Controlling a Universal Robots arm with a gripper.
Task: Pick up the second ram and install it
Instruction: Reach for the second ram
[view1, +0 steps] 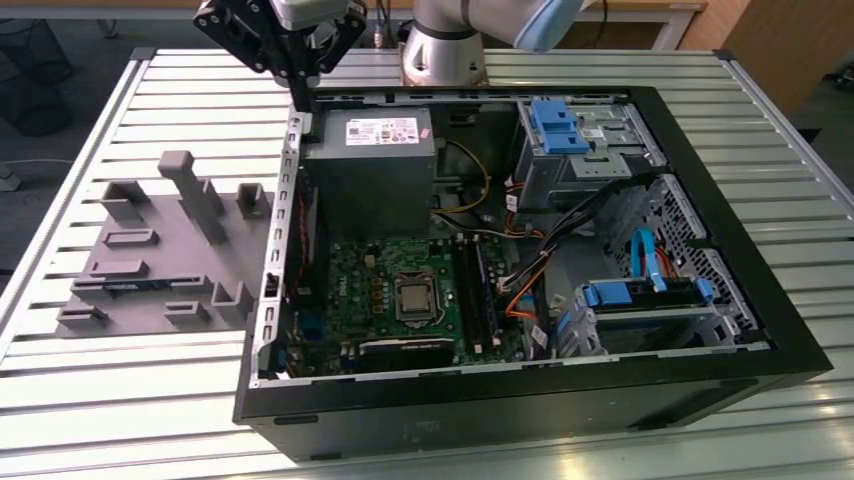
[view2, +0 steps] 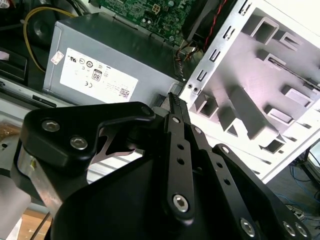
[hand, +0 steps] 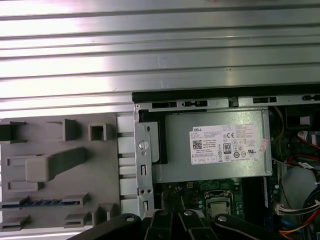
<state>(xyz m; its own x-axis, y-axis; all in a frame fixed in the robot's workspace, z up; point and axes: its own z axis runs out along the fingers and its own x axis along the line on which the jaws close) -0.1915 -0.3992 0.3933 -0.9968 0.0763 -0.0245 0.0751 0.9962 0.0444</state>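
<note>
The big black computer case (view1: 534, 405) lay open on its side. Inside it sat a grey power box (view1: 367, 170), a green board (view1: 387, 290), blue drive holders (view1: 554, 125) and coloured wires (view1: 527, 275). The gripper (view1: 304, 98) hung just above the case's wall, next to the power box. Its two fingers (view2: 176, 135) were pressed together with nothing between them. The ram stick (hand: 40, 202) lay in a slot of the grey tray (view1: 147, 262) outside the case. It was well apart from the gripper and lower down, toward the exterior view's left.
</note>
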